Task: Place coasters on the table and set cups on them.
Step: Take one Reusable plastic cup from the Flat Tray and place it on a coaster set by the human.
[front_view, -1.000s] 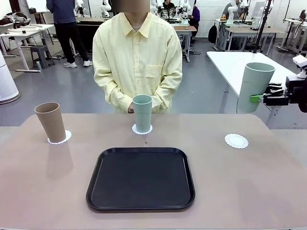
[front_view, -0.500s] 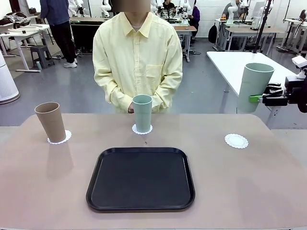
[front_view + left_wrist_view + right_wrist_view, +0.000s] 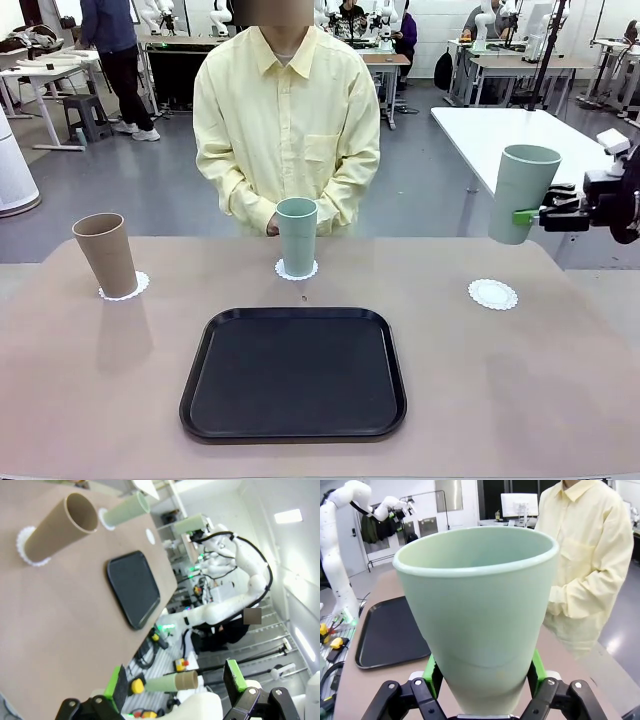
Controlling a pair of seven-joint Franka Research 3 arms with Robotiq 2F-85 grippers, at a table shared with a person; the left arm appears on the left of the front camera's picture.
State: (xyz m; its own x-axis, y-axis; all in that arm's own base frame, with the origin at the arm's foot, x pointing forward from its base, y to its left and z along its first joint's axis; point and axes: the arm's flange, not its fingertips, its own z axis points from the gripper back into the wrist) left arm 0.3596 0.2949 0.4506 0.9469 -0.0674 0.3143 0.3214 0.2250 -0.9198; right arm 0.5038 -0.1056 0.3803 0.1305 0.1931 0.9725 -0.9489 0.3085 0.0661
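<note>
Tan table (image 3: pixel 520 400), black tray (image 3: pixel 293 372) mid-table

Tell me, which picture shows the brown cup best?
The left wrist view: the brown cup looks big there, and you can see its open mouth and the coaster under it. The front view shows it smaller, leaning, at the table's left. The right wrist view shows a green cup instead.

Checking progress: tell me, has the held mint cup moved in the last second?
Yes. The mint cup in the right gripper shifted lower, toward the empty coaster.

Black tray (image 3: pixel 293 373) lies empty (person (image 3: pixel 287 110) behind)
</note>
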